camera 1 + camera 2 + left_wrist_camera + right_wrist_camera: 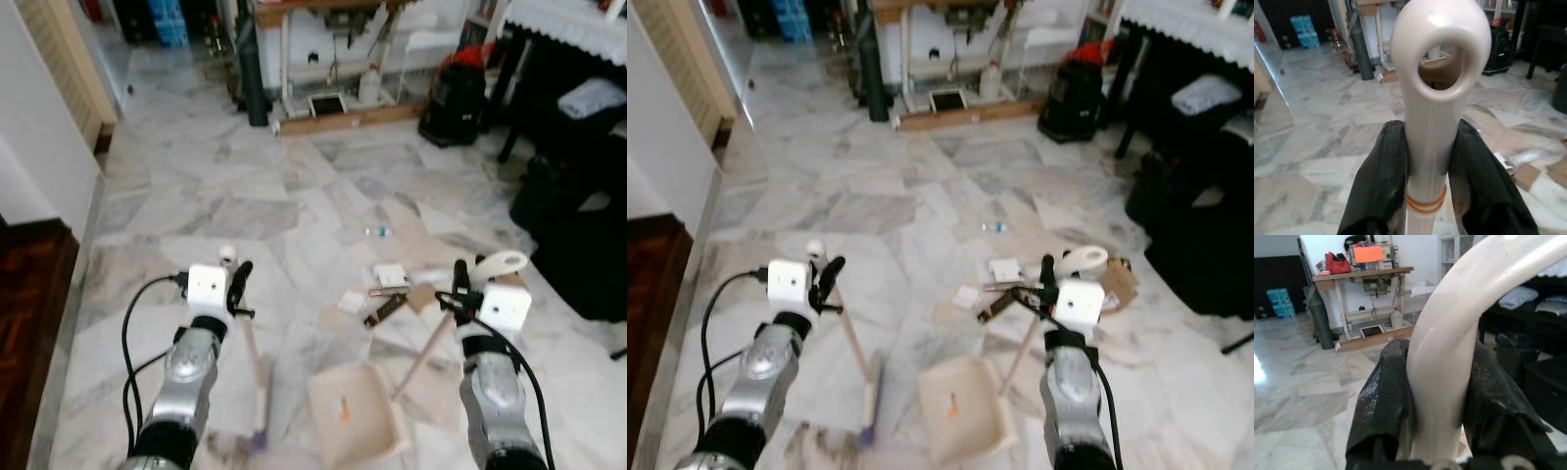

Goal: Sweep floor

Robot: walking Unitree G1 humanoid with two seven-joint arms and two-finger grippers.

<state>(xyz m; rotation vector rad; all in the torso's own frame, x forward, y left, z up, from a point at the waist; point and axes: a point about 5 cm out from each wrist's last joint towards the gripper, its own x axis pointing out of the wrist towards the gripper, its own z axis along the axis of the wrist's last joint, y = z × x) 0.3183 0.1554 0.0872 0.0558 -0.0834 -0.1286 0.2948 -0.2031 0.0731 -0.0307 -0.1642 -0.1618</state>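
left pincer [238, 284] pinching broom [257, 377] handle, bristles on floor beside dustpan [355, 409] | right pincer [461, 287] pinching dustpan handle, tray flat to catch | litter [387, 291] just beyond dustpan

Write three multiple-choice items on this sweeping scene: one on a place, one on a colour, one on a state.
1. Where does the dustpan lie?
A. on the floor between the arms
B. on the dark table
C. against the left wall

2. What colour is the broom handle?
A. red
B. cream
C. blue

3. How is the right gripper?
A. open
B. shut on nothing
C. shut on the dustpan handle

Answers: 1 A, it sits on the marble floor; 2 B, pale cream in the left gripper; 3 C, both fingers press it.
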